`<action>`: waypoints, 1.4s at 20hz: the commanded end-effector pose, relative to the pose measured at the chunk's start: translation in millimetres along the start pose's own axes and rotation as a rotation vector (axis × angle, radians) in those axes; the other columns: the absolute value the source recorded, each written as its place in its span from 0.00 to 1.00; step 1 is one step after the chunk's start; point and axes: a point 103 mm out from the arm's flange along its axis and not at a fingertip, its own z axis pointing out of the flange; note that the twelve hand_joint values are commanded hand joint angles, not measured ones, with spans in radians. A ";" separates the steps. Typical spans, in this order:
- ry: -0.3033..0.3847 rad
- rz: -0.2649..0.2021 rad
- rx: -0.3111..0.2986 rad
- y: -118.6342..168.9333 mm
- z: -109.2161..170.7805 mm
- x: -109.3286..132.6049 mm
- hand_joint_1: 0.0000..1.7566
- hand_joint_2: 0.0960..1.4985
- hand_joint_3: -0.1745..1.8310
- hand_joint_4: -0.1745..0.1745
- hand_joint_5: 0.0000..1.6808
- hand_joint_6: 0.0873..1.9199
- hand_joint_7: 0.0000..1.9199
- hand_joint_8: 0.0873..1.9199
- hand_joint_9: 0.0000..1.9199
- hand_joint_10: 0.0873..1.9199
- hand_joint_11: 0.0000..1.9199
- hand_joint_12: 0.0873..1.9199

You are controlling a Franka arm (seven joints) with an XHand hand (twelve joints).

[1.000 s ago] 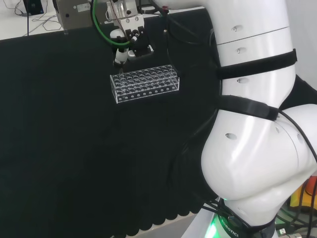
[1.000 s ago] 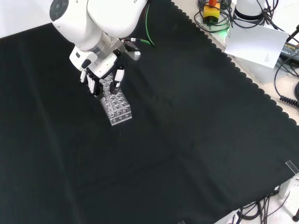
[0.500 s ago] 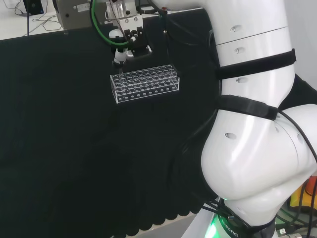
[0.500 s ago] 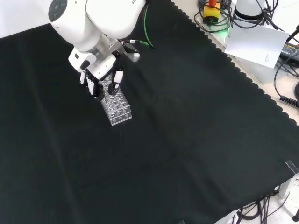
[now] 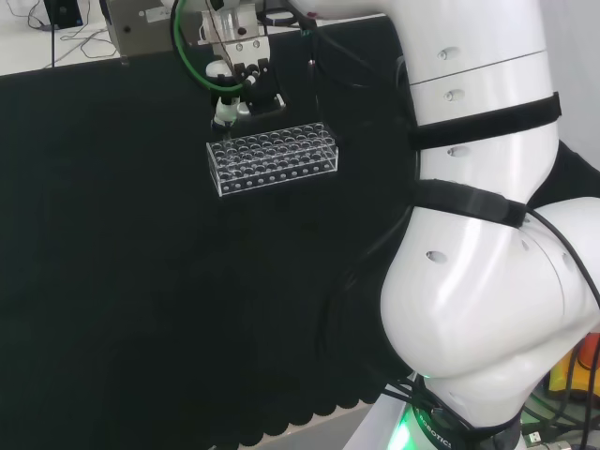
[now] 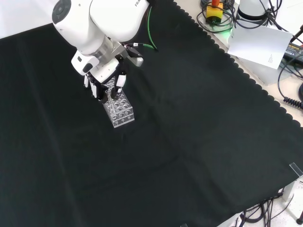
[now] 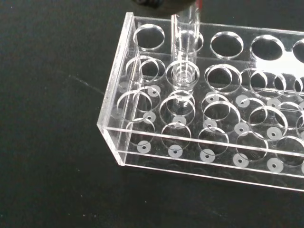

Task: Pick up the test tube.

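Note:
A clear plastic test tube rack [image 5: 272,159] [image 6: 119,108] with several rows of holes stands on the black cloth. My hand [image 5: 234,80] [image 6: 102,78] hangs over the rack's left end in the head view, its fingers curled downward. In the wrist view a clear test tube [image 7: 184,47] stands upright from under a dark part of the hand. Its lower end reaches down through a hole in the rack [image 7: 209,118] near the end wall. The tube's top is hidden by the hand.
The arm's white links [image 5: 487,187] rise at the head view's right. A green cable [image 5: 178,47] and a grey box [image 5: 141,28] lie behind the hand. Beyond the cloth's scalloped edge [image 6: 246,75], a paper sheet [image 6: 258,45] and cables rest on the bench.
The hand has stayed over the rack's end, with the tube in it. The rack has stayed in place.

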 end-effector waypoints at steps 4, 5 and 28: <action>0.001 0.047 -0.119 -0.8 -4.5 3.0 0.79 0.68 0.00 0.00 0.74 0.26 0.68 0.34 0.70 0.11 0.52 0.57; -0.007 0.051 -0.127 -0.8 -5.1 3.5 0.80 0.68 0.00 0.00 0.74 0.22 0.68 0.36 0.70 0.10 0.54 0.55; 0.053 0.066 -0.158 -13.6 -29.8 -3.0 0.70 0.67 0.00 0.00 0.85 0.08 0.88 0.28 0.90 0.09 0.63 0.47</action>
